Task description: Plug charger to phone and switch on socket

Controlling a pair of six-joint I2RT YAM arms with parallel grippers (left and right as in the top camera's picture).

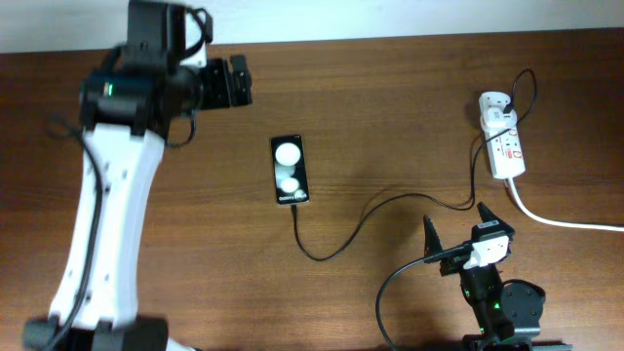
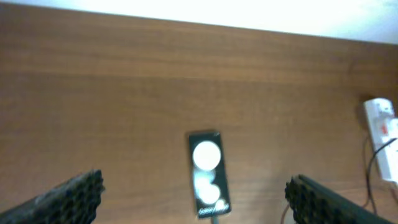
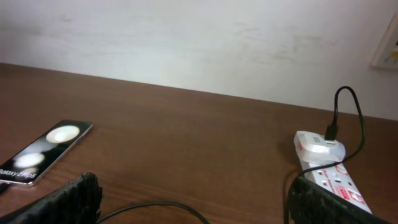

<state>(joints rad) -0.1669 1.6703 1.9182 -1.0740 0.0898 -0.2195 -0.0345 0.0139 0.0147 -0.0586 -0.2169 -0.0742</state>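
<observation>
- Since the long thin black charger cable (image 1: 395,198) seems to meet the lower short edge of the small black glossy-screened phone (image 1: 290,170), I judge the plugging step done. The step in hand is then switching on the socket. The joint itself is too small to confirm.
- The phone lies flat on the brown wooden surface (image 1: 390,88) near the middle of the overhead frame. Its screen faces up and shows two round white reflections.
- From the phone the cable loops down, then rises rightward to a white adapter (image 1: 495,105). The adapter sits in the top end of the white oblong power strip (image 1: 507,151) at the upper right. A thick white cord (image 1: 575,224) leaves the strip's lower end toward the right edge.
- The right hand (image 1: 456,229), in the lower right of the frame, has its two black fingers spread wide and grips nothing. It sits below and left of the strip, apart from it, with the cable passing just above its fingertips.
- The left hand (image 1: 237,83), at the upper left, is also wide open and empty, well apart from the phone.
- The next move probably falls to the left hand, which is drawing back. The right hand would then need to narrow its fingers, travel up to the red switch marks (image 3: 346,191) and press with one fingertip, without snagging the cable. Whether the switch is on I cannot tell.
</observation>
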